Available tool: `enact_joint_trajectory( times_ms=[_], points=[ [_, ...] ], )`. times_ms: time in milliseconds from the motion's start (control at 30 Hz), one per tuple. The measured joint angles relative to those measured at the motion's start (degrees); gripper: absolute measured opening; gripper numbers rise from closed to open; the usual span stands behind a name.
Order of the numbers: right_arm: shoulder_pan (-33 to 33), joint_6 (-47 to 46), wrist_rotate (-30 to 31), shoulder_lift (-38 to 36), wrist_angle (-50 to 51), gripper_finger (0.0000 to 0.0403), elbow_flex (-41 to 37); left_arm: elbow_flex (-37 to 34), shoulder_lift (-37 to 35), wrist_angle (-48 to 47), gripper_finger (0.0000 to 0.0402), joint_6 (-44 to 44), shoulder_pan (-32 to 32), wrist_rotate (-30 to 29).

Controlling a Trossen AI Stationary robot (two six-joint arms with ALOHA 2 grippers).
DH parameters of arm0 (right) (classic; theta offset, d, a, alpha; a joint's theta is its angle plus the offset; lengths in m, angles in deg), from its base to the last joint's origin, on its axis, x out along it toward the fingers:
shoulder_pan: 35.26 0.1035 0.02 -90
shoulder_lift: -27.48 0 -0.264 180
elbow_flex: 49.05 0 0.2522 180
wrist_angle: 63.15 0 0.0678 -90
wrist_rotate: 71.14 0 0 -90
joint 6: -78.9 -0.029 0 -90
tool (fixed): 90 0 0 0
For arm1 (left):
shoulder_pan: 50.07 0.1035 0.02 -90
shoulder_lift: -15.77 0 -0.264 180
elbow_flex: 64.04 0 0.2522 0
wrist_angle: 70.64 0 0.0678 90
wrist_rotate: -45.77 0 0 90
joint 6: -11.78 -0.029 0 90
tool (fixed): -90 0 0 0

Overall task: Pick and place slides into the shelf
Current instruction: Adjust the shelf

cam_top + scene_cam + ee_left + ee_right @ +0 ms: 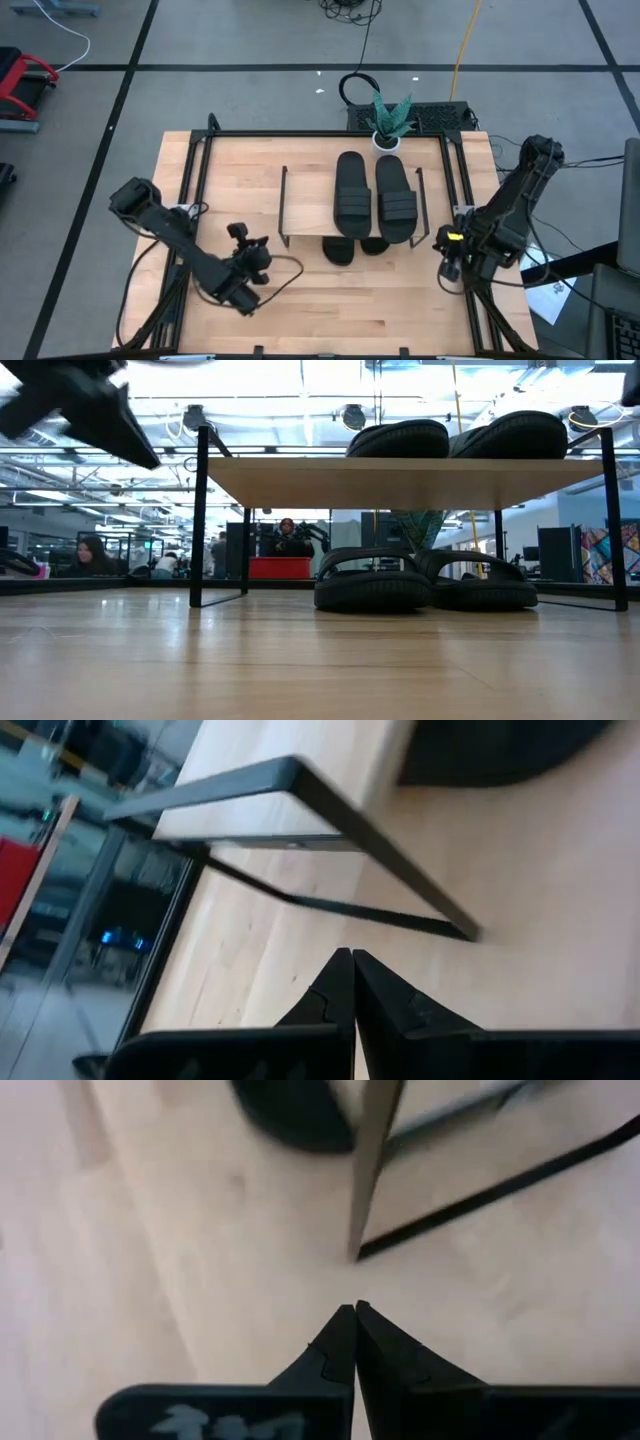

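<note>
High view: two slides (375,199) are seen atop the shelf (305,205), two beneath; left gripper (250,262) and right gripper (449,250) clenched, empty; retreat should be kept clear of frames

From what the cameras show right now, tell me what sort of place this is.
Probably an open lab or workshop: the wooden table stands on a grey floor marked with tape lines, cables trail across it, and people sit at desks behind, under exposed ceiling lights.

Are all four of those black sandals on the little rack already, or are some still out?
All in. Two slides lie on the shelf top board; two more sit on the table beneath it, toes poking out.
</note>
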Motion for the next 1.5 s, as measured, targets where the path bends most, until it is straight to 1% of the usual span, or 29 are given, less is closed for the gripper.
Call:
enact_joint_trajectory(
  times_ms=[133, 200, 300, 367, 467, 533, 600, 667, 700, 733, 800, 867, 967, 1033, 1133, 1200, 1300, 1400, 1500],
  points=[
    [4.9, -3.8, -1.4, 0.0, 1.1, 0.0000, 0.0, 0.0, -1.7, 1.1, 0.0000, -0.1, -4.5, -2.9],
    [7.8, -5.0, -1.2, 0.0, 1.2, 0.0000, 0.4, 0.0, -2.3, 4.2, 0.0000, -2.8, -6.1, -3.4],
    [11.9, -3.6, 0.5, 0.0, -2.7, 0.0000, 1.1, 0.0, -2.6, 13.3, 0.0000, -12.6, -7.6, -1.9],
    [14.1, 2.0, 1.9, 0.0, -8.7, 0.0000, 1.2, 0.0, -2.6, 22.1, 0.0000, -22.5, -8.2, 1.9],
    [16.6, 15.9, 6.2, 0.0, -22.1, 0.0000, 1.2, 0.0, -2.6, 36.9, 0.0000, -39.7, -7.9, 11.6],
    [17.6, 30.0, 10.2, 0.0, -33.5, 0.0000, 1.3, 0.0, -2.6, 46.4, 0.0000, -51.7, -7.3, 17.6],
    [17.8, 46.8, 13.4, 0.0, -45.2, 0.0000, 1.3, 0.0, -2.7, 54.2, 0.0000, -63.2, -6.0, 22.1],
    [17.2, 63.0, 15.2, -0.1, -55.4, 0.0000, 1.3, -0.1, -3.8, 59.2, 0.0000, -72.4, -4.2, 24.7],
    [16.4, 69.7, 15.3, -0.6, -59.9, 0.0000, 1.3, -0.1, -4.7, 61.0, 0.0000, -75.5, -2.8, 25.1],
    [15.3, 74.9, 15.3, -1.2, -63.6, 0.0000, 1.3, -0.1, -6.0, 62.8, 0.0000, -77.5, -1.1, 25.2],
    [12.2, 80.8, 15.3, -3.3, -67.5, 0.0000, 1.3, -0.1, -8.9, 63.7, 0.0000, -80.0, 3.0, 25.3],
    [8.7, 83.9, 15.3, -6.4, -66.4, 0.0000, 1.3, -0.1, -12.3, 62.6, 0.0000, -81.2, 7.1, 27.2],
    [3.8, 85.4, 15.5, -13.4, -60.9, 0.0000, 1.3, -0.2, -17.8, 62.6, 0.0000, -82.3, 12.3, 33.2],
    [1.6, 84.9, 15.4, -19.7, -55.8, 0.0000, 1.3, -1.1, -21.9, 62.9, 0.0000, -82.9, 13.8, 36.2],
    [-0.5, 84.9, 15.4, -29.4, -49.6, 0.0000, 1.3, -3.6, -27.6, 63.5, 0.0000, -84.3, 14.7, 37.0],
    [-0.9, 85.7, 15.4, -35.3, -47.3, 0.0000, 1.3, -6.9, -31.3, 64.6, 0.0000, -84.8, 14.6, 36.9],
    [-1.0, 87.8, 15.2, -41.5, -44.3, 0.0000, 1.4, -13.9, -37.4, 70.9, 0.0000, -85.4, 14.3, 36.9],
    [-1.0, 91.3, 15.4, -44.2, -41.8, 0.0000, 1.6, -21.2, -43.2, 77.8, 0.0000, -85.5, 15.2, 36.9],
    [-1.0, 93.7, 15.3, -44.8, -38.2, 0.0000, 2.8, -27.4, -47.9, 81.7, 0.0000, -85.7, 18.0, 37.8]
  ],
)
